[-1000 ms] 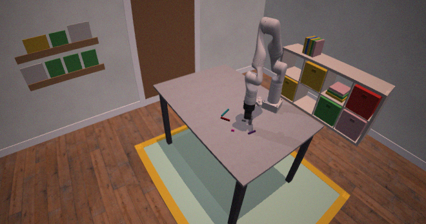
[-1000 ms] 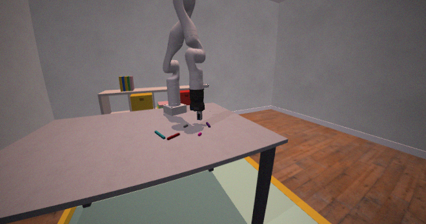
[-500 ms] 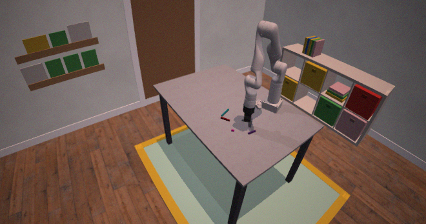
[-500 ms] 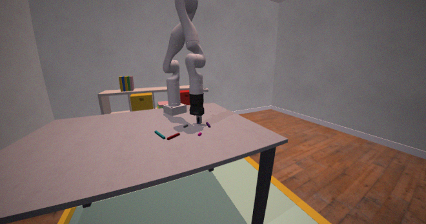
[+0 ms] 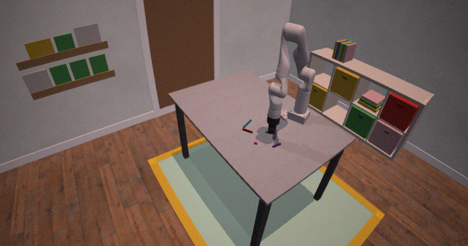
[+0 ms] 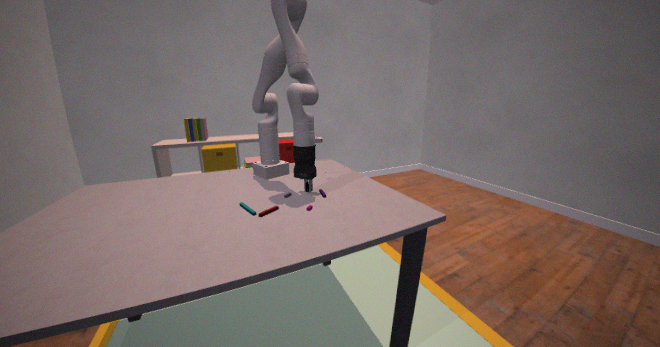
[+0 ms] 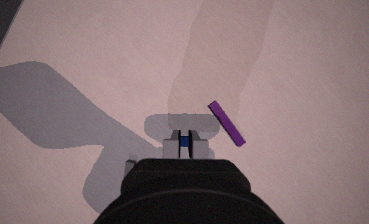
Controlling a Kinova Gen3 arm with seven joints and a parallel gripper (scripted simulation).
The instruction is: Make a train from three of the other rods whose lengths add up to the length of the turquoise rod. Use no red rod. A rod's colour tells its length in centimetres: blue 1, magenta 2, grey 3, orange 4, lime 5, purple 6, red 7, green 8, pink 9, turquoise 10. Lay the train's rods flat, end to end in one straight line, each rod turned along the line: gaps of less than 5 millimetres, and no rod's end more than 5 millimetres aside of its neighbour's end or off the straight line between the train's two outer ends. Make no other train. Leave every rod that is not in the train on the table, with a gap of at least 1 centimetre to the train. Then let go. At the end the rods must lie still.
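My gripper point(image 7: 184, 139) is shut on a small blue rod point(image 7: 185, 142) and holds it close above the table; it also shows in the top view point(image 5: 272, 132) and the exterior view point(image 6: 308, 187). A purple rod point(image 7: 226, 123) lies flat just to its right, seen also in the top view point(image 5: 276, 144) and the exterior view point(image 6: 322, 193). A short magenta rod point(image 5: 255, 143) point(image 6: 309, 207) lies in front. A grey rod point(image 6: 287, 194) lies near the gripper, its end showing in the wrist view point(image 7: 130, 166). The turquoise rod point(image 5: 247, 123) point(image 6: 247, 208) and a red rod point(image 5: 247, 130) point(image 6: 268, 211) lie to the left.
The arm's base point(image 5: 298, 115) stands on the table behind the rods. A cube shelf with bins point(image 5: 369, 99) stands beyond the table's far edge.
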